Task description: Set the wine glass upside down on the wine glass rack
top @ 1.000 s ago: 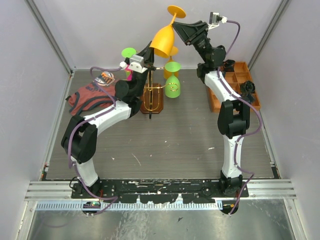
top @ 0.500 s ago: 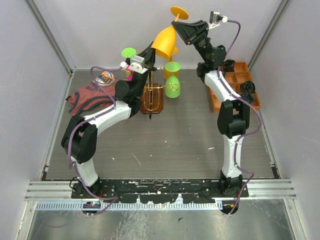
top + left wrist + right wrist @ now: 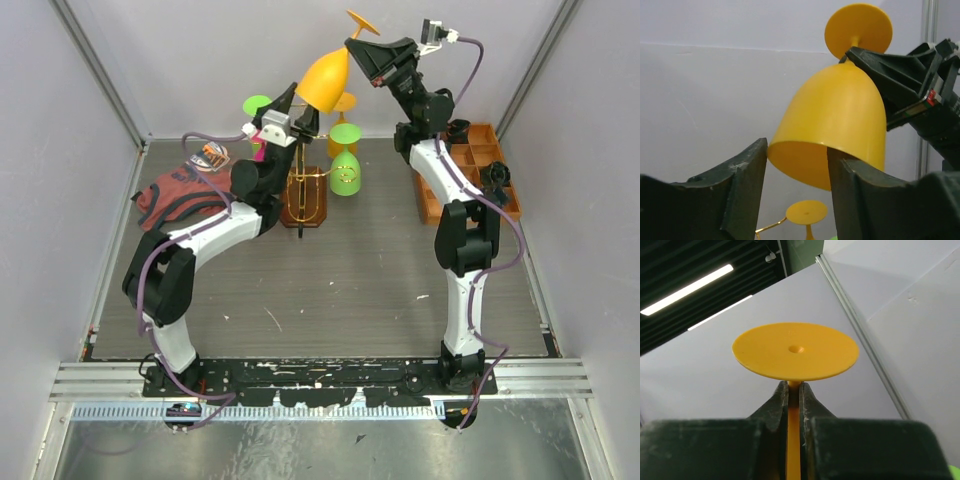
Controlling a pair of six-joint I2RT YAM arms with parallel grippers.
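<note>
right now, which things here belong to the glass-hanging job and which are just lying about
Job: wine glass rack, orange wine glass, right fingers pinching its stem, left fingers open below it.
Lying about: green glass, red cloth, orange compartment tray.

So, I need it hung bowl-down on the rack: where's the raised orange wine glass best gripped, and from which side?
Its thin stem, just below the foot disc, from the side, as the right gripper holds it. The raised orange wine glass is inverted; its bowl is wide and tapered, likely to slip.

There were two orange wine glasses (image 3: 324,80), two green wine glasses (image 3: 345,176), one wine glass rack (image 3: 305,212), one compartment tray (image 3: 487,135), one cloth (image 3: 175,195).
</note>
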